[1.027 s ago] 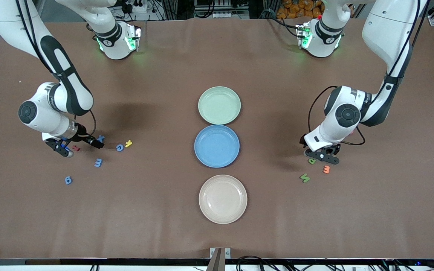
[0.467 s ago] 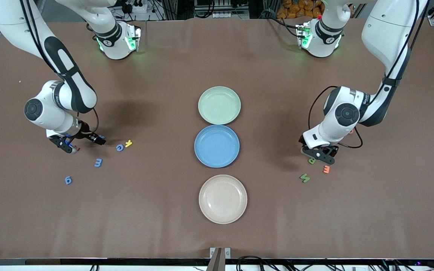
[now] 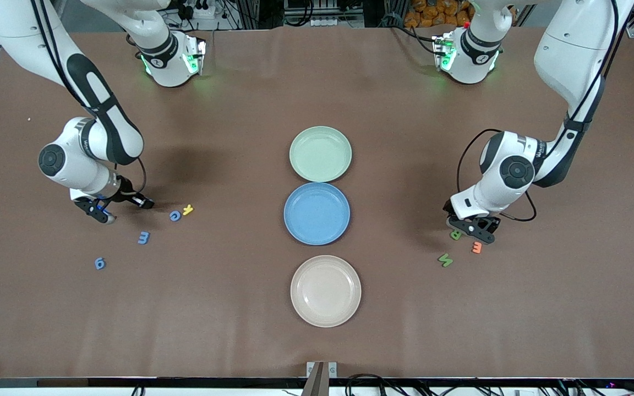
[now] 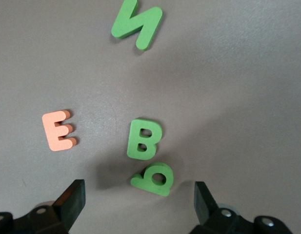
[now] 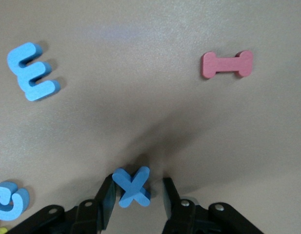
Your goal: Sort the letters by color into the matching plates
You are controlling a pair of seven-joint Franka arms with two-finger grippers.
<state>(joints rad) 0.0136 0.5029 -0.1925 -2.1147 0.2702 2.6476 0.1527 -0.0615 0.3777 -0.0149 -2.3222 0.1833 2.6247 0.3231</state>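
The pale green plate (image 3: 320,153), the blue plate (image 3: 317,213) and a cream plate (image 3: 325,290) stand in a row at mid-table, all bare. My right gripper (image 3: 123,209) (image 5: 135,195) is low at the table with a blue X (image 5: 132,186) between its fingers. One finger touches the X and a narrow gap shows at the other. My left gripper (image 3: 471,228) (image 4: 139,204) hangs open just above a green 9-shaped piece (image 4: 154,178), beside a green B (image 4: 144,139) (image 3: 455,235).
Near the right gripper lie a blue E (image 5: 33,71) (image 3: 143,237), a blue C (image 3: 175,215), a yellow piece (image 3: 187,209), a blue 6 (image 3: 100,263) and a red I (image 5: 227,64). An orange E (image 3: 476,247) and a green N (image 3: 445,259) lie by the left gripper.
My right gripper's fingers have drawn in from wide open to close around the blue X. The left gripper has drifted slightly toward its own end of the table, still open.
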